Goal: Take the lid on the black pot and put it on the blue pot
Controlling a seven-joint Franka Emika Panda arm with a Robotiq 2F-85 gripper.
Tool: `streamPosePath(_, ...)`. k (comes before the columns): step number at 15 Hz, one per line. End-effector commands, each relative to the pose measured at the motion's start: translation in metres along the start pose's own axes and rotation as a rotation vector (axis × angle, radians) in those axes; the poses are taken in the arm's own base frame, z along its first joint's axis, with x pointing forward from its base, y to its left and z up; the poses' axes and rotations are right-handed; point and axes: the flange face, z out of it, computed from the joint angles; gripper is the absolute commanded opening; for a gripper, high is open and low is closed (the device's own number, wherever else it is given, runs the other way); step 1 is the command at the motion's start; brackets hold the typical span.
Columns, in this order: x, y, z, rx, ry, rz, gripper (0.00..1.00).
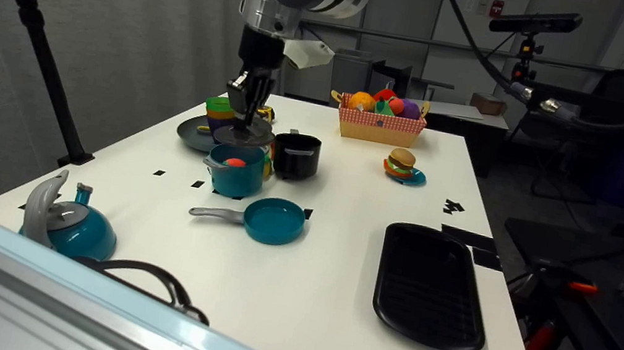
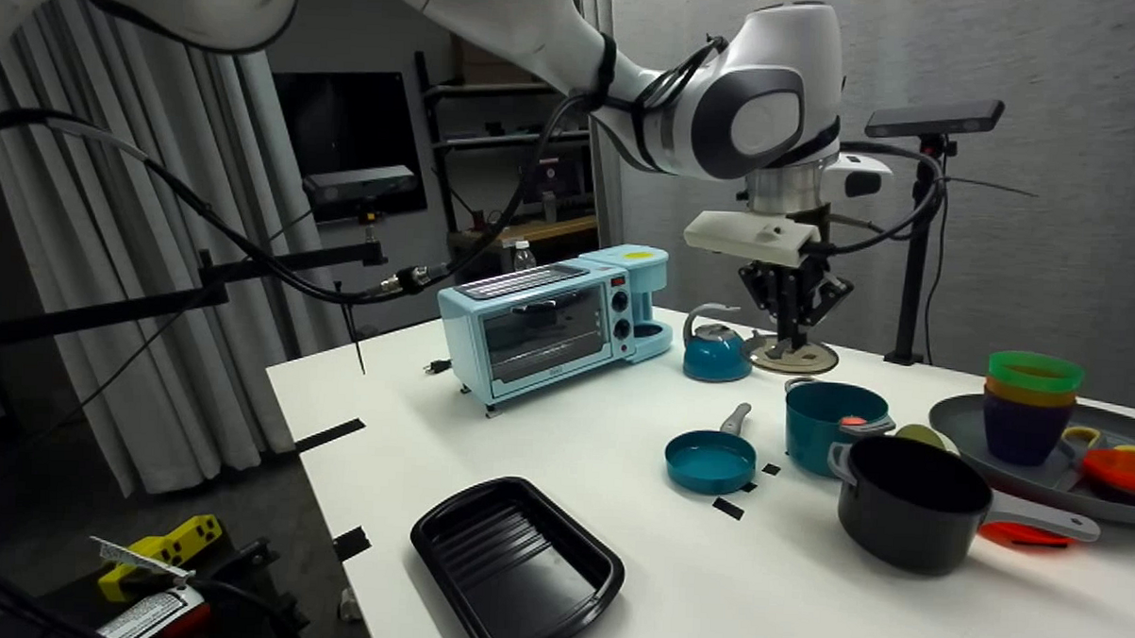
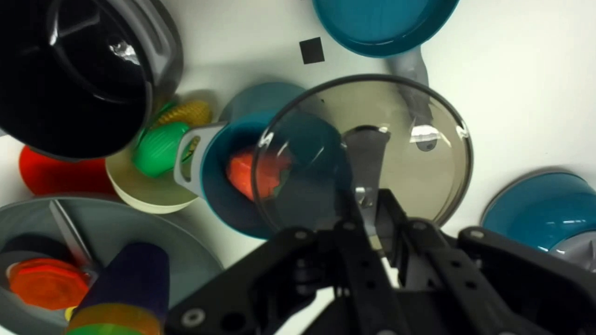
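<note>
In my wrist view, the lid [image 3: 366, 145] clamped in my gripper [image 3: 369, 200] partly veils the blue pot [image 3: 238, 215] and an indistinct red object [image 3: 243, 174] inside; the black pot [image 3: 84, 88] is cropped.

Wrist view, up from the gripper [image 3: 368, 209]: frying pan [image 3: 386, 23], cut off at top. Left of gripper: black pot [image 3: 84, 107], grey plate [image 3: 139, 223], stacked cups [image 3: 125, 279], all cut off. Right of gripper: kettle [image 3: 535, 209], cut off. Held in gripper: lid [image 3: 405, 158], lower rim partly hidden. Left, near gripper: red item [image 3: 244, 172] in blue pot [image 3: 228, 209], kind unclear
</note>
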Motion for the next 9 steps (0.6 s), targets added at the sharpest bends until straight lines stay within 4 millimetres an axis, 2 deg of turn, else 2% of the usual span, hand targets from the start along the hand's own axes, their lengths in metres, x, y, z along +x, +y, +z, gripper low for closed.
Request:
streamPosePath(1,0.019,-0.008,0.020,-0.059,0.053,-0.016,0.04)
streamPosePath(5,0.026,-0.007,0.035,-0.104,0.088,-0.009,0.04)
streamPosePath(9,0.030,-0.003,0.040,-0.140,0.090,0.014,0.04)
